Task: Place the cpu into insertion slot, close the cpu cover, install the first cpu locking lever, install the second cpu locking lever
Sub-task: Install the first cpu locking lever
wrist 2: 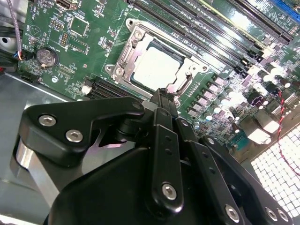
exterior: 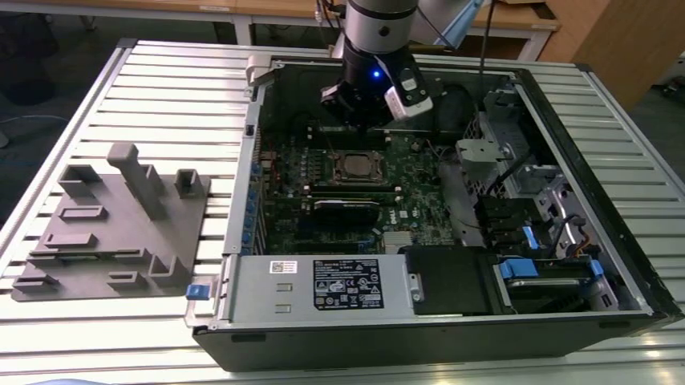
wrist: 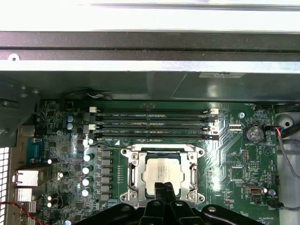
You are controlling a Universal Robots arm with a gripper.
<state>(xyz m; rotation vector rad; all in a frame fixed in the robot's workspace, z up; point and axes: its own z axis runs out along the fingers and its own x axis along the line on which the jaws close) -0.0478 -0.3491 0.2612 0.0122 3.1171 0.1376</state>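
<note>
The cpu (wrist: 161,170) lies flat in the insertion slot (wrist: 137,199) on the green motherboard, its silver-grey top showing in both wrist views (wrist 2: 156,68). The cpu cover (wrist: 160,151) lies down around it as a silver frame (wrist 2: 136,40). Thin wire levers run along both sides of the socket (wrist: 193,174). My gripper (wrist: 162,187) hangs just above the socket's edge, its black fingers pressed together with nothing between them (wrist 2: 162,93). In the exterior view the gripper (exterior: 364,120) hovers inside the open case, just behind the socket (exterior: 358,167).
Long black memory slots (wrist: 152,123) run beside the socket. The case's metal walls (exterior: 249,152) surround the board, with drive bays and cables (exterior: 514,200) on the exterior view's right. A grey fixture block (exterior: 107,220) stands on the slatted table at the left.
</note>
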